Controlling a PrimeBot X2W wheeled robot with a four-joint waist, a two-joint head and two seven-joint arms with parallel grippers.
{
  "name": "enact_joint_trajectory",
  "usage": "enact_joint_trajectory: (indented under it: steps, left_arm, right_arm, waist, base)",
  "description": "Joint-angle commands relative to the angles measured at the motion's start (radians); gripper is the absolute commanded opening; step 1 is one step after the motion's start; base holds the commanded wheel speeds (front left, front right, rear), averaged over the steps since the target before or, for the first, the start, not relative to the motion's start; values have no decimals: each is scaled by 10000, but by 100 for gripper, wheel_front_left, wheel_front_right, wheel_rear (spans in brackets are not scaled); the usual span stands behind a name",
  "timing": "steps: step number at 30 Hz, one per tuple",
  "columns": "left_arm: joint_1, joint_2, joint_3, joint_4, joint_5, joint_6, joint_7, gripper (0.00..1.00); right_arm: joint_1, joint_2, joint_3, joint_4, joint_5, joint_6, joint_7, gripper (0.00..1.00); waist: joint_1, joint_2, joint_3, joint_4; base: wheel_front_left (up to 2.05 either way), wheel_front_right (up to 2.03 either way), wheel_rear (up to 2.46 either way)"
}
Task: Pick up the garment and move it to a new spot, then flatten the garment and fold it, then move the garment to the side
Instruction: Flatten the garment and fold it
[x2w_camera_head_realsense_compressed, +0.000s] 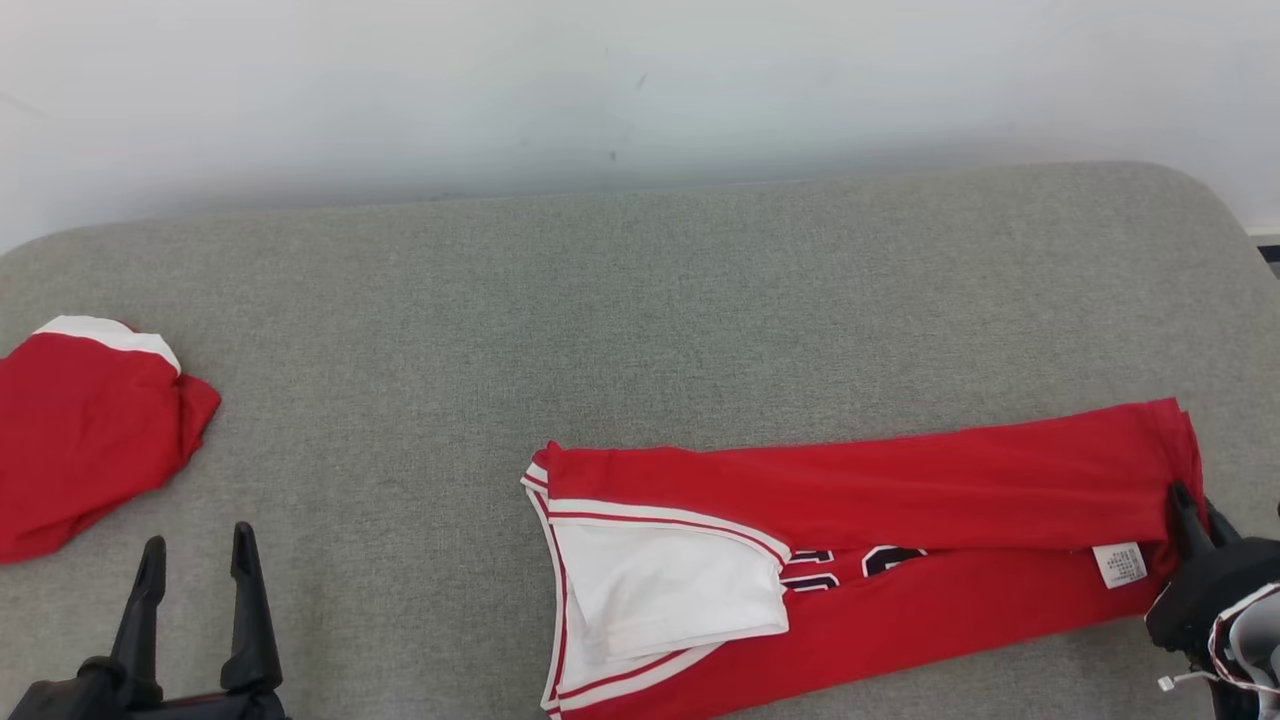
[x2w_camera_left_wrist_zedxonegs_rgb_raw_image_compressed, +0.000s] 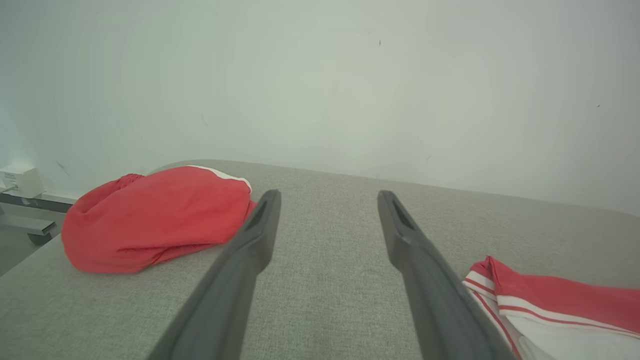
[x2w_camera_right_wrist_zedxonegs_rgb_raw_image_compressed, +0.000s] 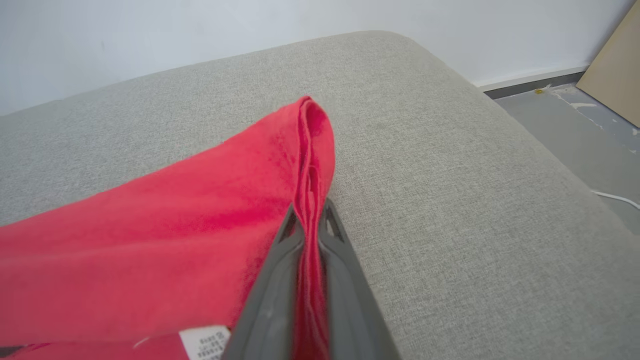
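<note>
The garment (x2w_camera_head_realsense_compressed: 900, 530) is a red jersey with white trim and dark lettering, folded lengthwise on the grey cushion, stretching from centre to right. My right gripper (x2w_camera_head_realsense_compressed: 1195, 510) is shut on the garment's right hem (x2w_camera_right_wrist_zedxonegs_rgb_raw_image_compressed: 310, 200), and the red edge is pinched between its fingers (x2w_camera_right_wrist_zedxonegs_rgb_raw_image_compressed: 275, 280) in the right wrist view. A white care label (x2w_camera_head_realsense_compressed: 1120, 563) lies just left of that grip. My left gripper (x2w_camera_head_realsense_compressed: 197, 555) hovers open at the lower left, well left of the garment, with nothing between its fingers (x2w_camera_left_wrist_zedxonegs_rgb_raw_image_compressed: 250, 250). The garment's white-trimmed corner (x2w_camera_left_wrist_zedxonegs_rgb_raw_image_compressed: 550, 305) shows in the left wrist view.
A second red garment (x2w_camera_head_realsense_compressed: 90, 430) with a white band lies bunched at the cushion's left edge. The grey cushion (x2w_camera_head_realsense_compressed: 600, 320) ends at a pale wall behind. Off its right edge lie bare floor (x2w_camera_right_wrist_zedxonegs_rgb_raw_image_compressed: 575, 130), a white cable and a tan board.
</note>
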Motion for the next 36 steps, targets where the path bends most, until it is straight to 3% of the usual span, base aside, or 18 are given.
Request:
enact_joint_trajectory:
  steps: [1, 9, 22, 36]
  left_arm:
    - [94, -13, 7, 34, -45, 3, -3, 100]
    - [295, -13, 47, 110, -190, -1, -3, 100]
    - [133, -13, -154, 282, -207, 41, -3, 100]
    - [-158, -10, -395, 530, -285, 30, -3, 100]
  right_arm:
    - [-92, -71, 30, -66, 50, -32, 42, 0]
    - [105, 425, 669, -1258, 324, -30, 230, 0]
    - [872, 2189, 2255, -4592, 452, -30, 950, 0]
    - [915, 3683, 3612, -4911, 322, -29, 1082, 0]
  waist:
    - [1, -1, -26, -32]
    - [1, -1, -200, -181]
    - [1, -1, -137, 31]
    - [1, -1, 133, 534]
  base:
    - [0, 0, 0]
    - [0, 0, 0]
    - [0, 0, 0]
    - [0, 0, 0]
